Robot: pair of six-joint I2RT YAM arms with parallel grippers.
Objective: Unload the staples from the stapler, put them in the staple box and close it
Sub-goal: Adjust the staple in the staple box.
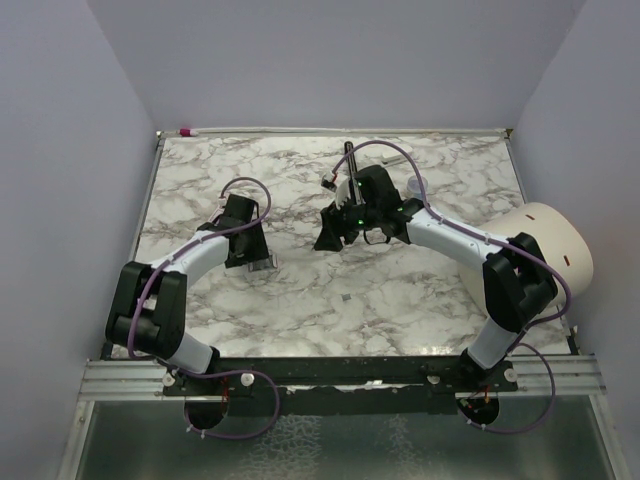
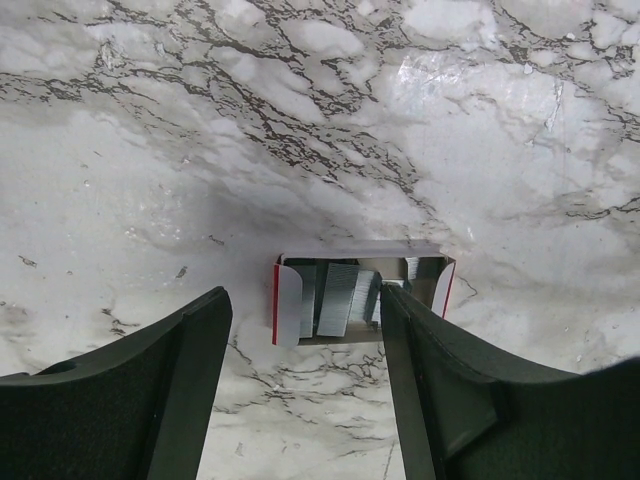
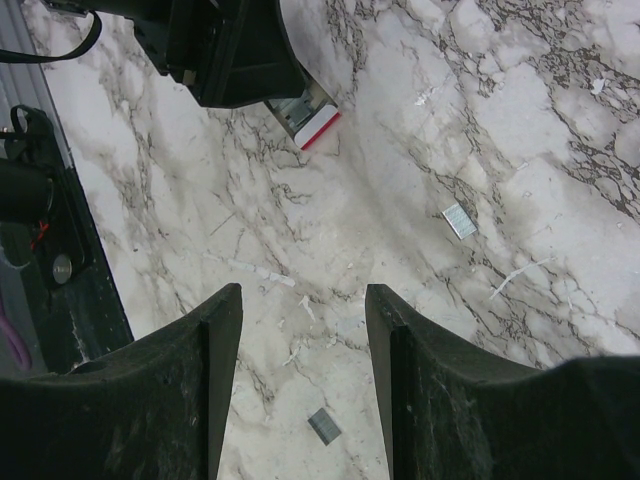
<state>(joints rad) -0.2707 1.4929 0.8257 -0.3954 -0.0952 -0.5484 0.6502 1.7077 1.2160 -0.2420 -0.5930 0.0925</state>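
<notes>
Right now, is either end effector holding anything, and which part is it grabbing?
Nothing is held. The left end effector is open by the staple box; the right end effector is open over the table, with staples lying loose below.

The thin black stapler (image 1: 349, 158) seemingly lies flat; ridged staples (image 3: 459, 221) lie loose, apart.

I see a white marble table (image 1: 300, 330). Left of centre, an open red-and-white staple box (image 2: 360, 295) lying flat. Two short strips of staples (image 3: 459, 221) loose mid-desk, well apart. Thin black stapler (image 1: 350, 160) toward the far edge. Cream cylinder (image 1: 550, 245) at right edge.
</notes>
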